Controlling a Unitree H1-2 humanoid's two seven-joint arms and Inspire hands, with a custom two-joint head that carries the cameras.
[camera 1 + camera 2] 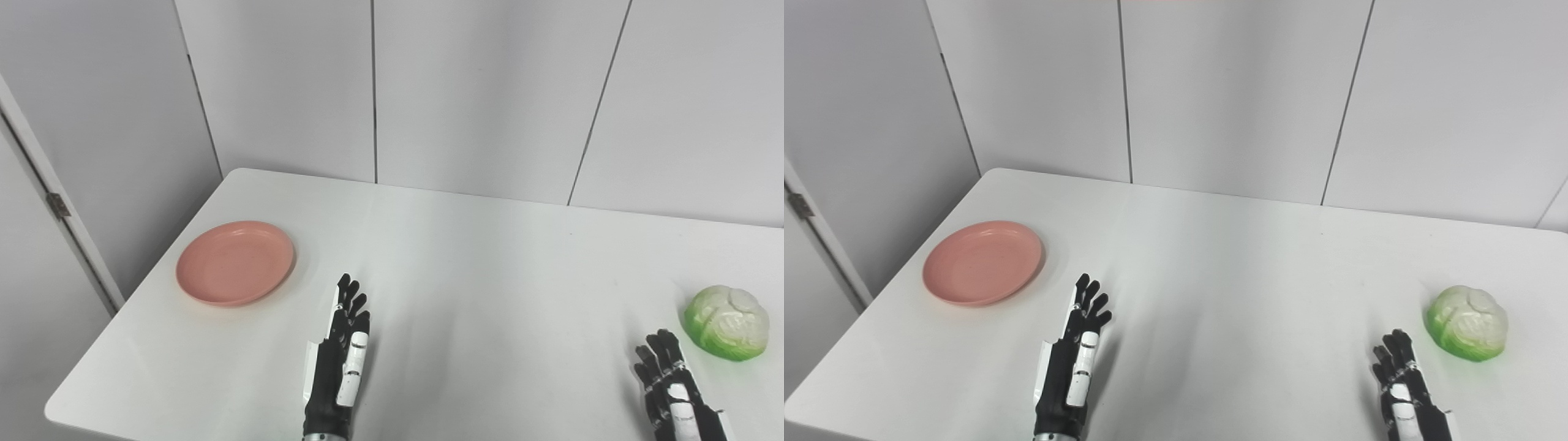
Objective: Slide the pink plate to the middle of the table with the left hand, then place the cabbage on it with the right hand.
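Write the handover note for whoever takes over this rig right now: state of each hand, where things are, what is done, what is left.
Left hand: open, holding nothing, near the table's front, right of the pink plate.
Right hand: open, holding nothing, just short of the cabbage.
Plate: at the table's left side, not in the middle.
Cabbage: on the table, far right.
Done: nothing.
Left: slide plate to the middle, then put the cabbage on it.

Pink plate (982, 262) left; cabbage (1468, 322) right

Pink plate (236, 263) matt plastic; table (465, 257) smooth, faintly glossy white; cabbage (729, 323) shiny, plastic-looking.
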